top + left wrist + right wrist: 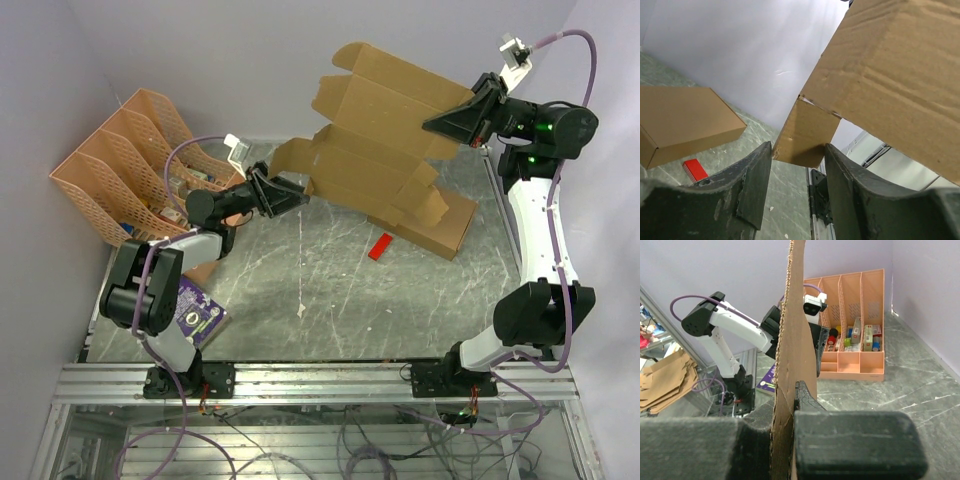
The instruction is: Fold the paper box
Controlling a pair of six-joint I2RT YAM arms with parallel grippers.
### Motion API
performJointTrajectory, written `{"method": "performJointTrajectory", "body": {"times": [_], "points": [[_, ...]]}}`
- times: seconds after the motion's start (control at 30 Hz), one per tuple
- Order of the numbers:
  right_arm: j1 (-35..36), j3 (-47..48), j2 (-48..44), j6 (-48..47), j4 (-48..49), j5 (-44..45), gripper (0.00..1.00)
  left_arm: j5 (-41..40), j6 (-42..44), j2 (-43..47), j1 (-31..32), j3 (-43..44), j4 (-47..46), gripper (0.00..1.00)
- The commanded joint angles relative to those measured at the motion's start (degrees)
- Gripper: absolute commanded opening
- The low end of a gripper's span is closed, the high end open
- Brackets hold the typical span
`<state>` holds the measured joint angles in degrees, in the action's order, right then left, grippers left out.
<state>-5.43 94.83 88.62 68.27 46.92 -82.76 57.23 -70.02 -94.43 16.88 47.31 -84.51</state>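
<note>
The paper box (pixel 380 130) is a flat die-cut brown sheet with flaps, held up in the air over the back of the table. My right gripper (pixel 432 125) is shut on its right edge; in the right wrist view the sheet (pixel 794 340) stands edge-on, pinched between the jaws of that gripper (pixel 790 410). My left gripper (pixel 300 195) is at the sheet's lower left flap (pixel 290 160). In the left wrist view that flap (pixel 807 132) hangs between the tips of the left gripper (pixel 799 150), whose jaws stand apart on either side of it.
A larger ready-made cardboard box (pixel 440 225) lies on the table under the sheet, with a small red block (pixel 380 246) in front of it. An orange file organizer (pixel 120 160) stands at the back left. A purple card (pixel 198 310) lies by the left arm's base.
</note>
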Motion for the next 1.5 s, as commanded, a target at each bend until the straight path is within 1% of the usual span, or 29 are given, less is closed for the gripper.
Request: {"method": "performJointTrajectory", "body": {"times": [0.0,0.3,0.4,0.5,0.67,0.9,1.03,1.17,1.27,1.37,1.47], "points": [[-0.28,-0.66,-1.22,0.17,1.81,1.34,0.00,0.16,-0.93,-1.31,0.39,1.73,-14.63,0.55],[-0.11,-1.73,-1.08,2.75,5.13,1.27,0.00,-1.23,-0.37,-2.68,0.51,3.74,-14.56,0.54],[-0.11,-1.66,-1.11,2.07,4.43,0.90,0.00,-0.41,-0.39,-3.22,0.16,3.64,-14.50,0.57],[-0.22,-1.08,-1.10,1.28,3.36,0.24,0.00,1.10,-0.34,-3.77,-1.58,2.31,-14.54,0.60],[-0.19,-0.79,-1.33,1.78,3.81,0.58,0.00,0.58,2.37,-2.74,-4.28,-1.35,-14.63,0.69],[-0.20,-1.83,-1.12,5.28,7.70,0.86,0.00,0.22,3.69,-1.31,-4.32,0.47,-14.63,0.70],[-0.19,-1.85,-0.99,5.72,8.27,0.47,0.00,1.63,3.71,-0.88,-4.38,1.49,-14.63,0.70],[-0.24,-1.11,-1.32,3.62,5.63,0.30,0.00,0.90,3.12,-0.95,-7.64,-0.50,-14.63,0.69],[-0.19,-0.81,-1.37,2.47,4.08,0.41,0.00,1.14,3.33,-0.51,-8.33,-1.41,-14.71,0.70],[-0.19,-0.59,-1.15,3.38,5.12,0.51,0.00,2.43,3.05,0.83,-8.23,-0.91,-14.69,0.71],[-0.22,-0.66,-0.91,4.52,6.44,0.71,0.00,2.78,3.19,2.67,-7.83,-1.17,-14.69,0.75]]}}
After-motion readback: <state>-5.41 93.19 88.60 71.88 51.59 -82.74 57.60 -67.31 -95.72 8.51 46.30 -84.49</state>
